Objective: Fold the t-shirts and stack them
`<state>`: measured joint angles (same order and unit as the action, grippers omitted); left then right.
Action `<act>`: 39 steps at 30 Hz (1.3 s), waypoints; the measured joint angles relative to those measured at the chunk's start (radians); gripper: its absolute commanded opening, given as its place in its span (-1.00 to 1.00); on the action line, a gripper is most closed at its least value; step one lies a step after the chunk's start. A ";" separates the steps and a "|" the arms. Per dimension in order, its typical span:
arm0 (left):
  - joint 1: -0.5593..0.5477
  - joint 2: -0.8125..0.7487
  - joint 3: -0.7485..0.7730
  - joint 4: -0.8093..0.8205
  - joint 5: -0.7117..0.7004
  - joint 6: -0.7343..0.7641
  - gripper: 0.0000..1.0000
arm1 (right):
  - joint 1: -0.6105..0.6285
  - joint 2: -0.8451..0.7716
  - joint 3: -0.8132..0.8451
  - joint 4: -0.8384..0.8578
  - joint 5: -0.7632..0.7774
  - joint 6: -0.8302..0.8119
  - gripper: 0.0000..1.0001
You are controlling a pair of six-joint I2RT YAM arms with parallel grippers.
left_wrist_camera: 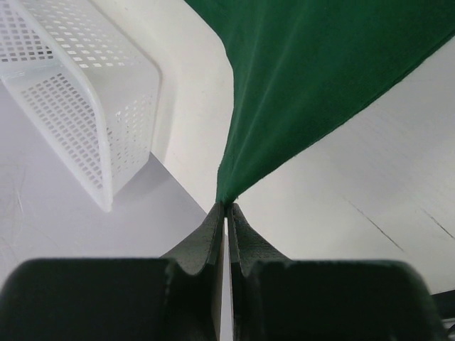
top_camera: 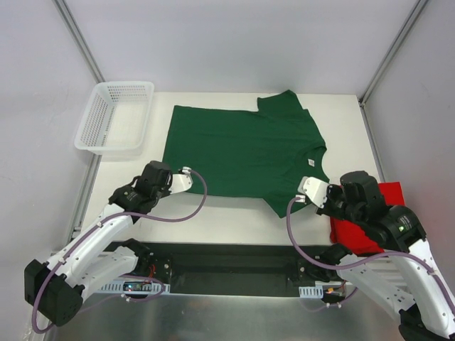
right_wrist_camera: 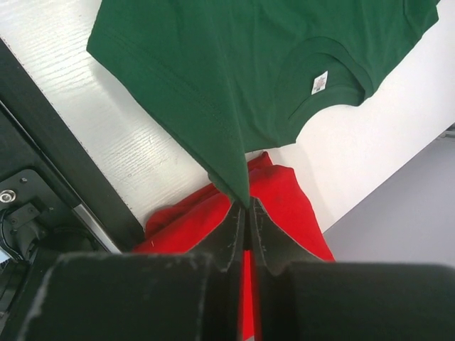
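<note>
In the overhead view the green shirt [top_camera: 242, 153] lies spread across the middle of the white table [top_camera: 227, 213]. Its collar and small white label [top_camera: 311, 163] point toward the right of the frame, and one sleeve reaches toward the top.

My left gripper [top_camera: 188, 172] sits at the shirt's lower left corner. In my left wrist view the jaws [left_wrist_camera: 227, 207] are pressed together on a pinch of the green shirt [left_wrist_camera: 313, 78], and the cloth fans out from that pinch toward the upper right of the frame. The white mesh basket [left_wrist_camera: 85, 92] fills the upper left of that view. From above, the basket [top_camera: 114, 117] stands at the upper left, near the shirt's left edge but apart from it.

My right gripper [top_camera: 304, 189] is at the shirt's lower right edge, below the collar. In my right wrist view the jaws [right_wrist_camera: 247, 204] are clamped on a fold of the green shirt [right_wrist_camera: 234, 78], which hangs in a point down into them. The collar opening curves across the upper right of that frame.

The red shirt [right_wrist_camera: 284, 192] lies bunched just behind that pinch. In the overhead view the red shirt [top_camera: 387, 192] is at the lower right of the frame, by the table's right edge, and my right arm partly hides it.
</note>
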<state>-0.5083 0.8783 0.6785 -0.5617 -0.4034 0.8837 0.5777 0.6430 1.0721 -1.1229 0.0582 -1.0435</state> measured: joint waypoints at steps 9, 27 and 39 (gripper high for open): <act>0.020 -0.041 0.002 -0.001 0.001 0.000 -1.00 | -0.020 -0.001 0.007 -0.014 -0.028 -0.005 -0.98; 0.026 0.026 0.068 0.003 0.036 -0.001 -1.00 | -0.029 0.045 0.007 0.073 0.006 -0.005 -0.98; 0.026 0.069 0.068 0.023 0.036 0.027 -1.00 | -0.029 0.113 0.007 0.201 0.069 -0.042 -0.97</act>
<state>-0.4820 0.9478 0.7464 -0.5388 -0.3676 0.9112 0.5491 0.7555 1.0790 -0.9215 0.1276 -1.0855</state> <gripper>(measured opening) 0.008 0.025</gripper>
